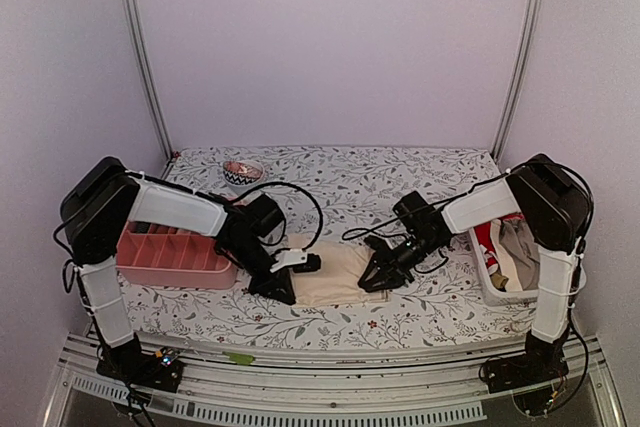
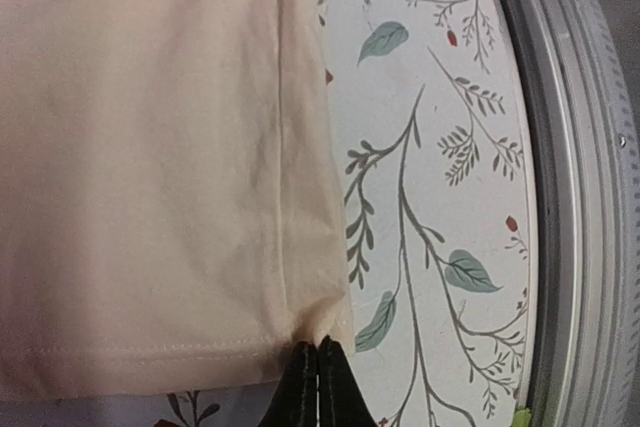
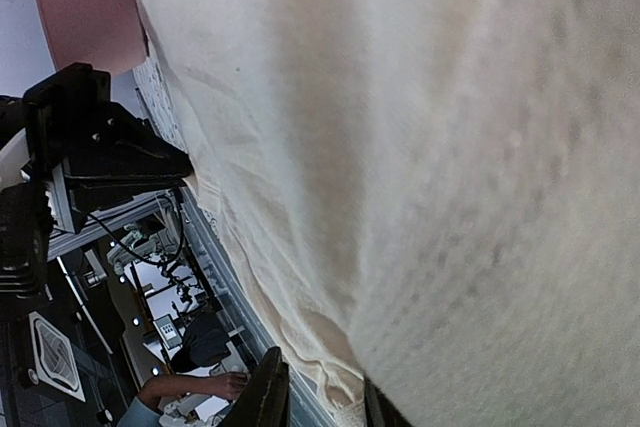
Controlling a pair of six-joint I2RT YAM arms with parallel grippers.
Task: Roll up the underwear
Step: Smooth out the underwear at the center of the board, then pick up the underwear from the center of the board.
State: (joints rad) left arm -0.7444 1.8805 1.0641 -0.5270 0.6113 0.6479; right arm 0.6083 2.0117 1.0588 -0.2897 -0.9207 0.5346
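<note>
A beige underwear lies flat on the floral table between the two arms. My left gripper is at its left near corner. In the left wrist view the black fingertips are pressed together, and my left gripper pinches the hemmed corner of the underwear. My right gripper is at the garment's right edge. In the right wrist view the underwear fills the frame, and a bunched fold of its edge sits between the fingers of the right gripper, which is partly open.
A pink divided tray stands under the left arm. A small patterned bowl sits at the back. At the far right a white bin holds more clothes. The table's metal front rail runs close to the left gripper.
</note>
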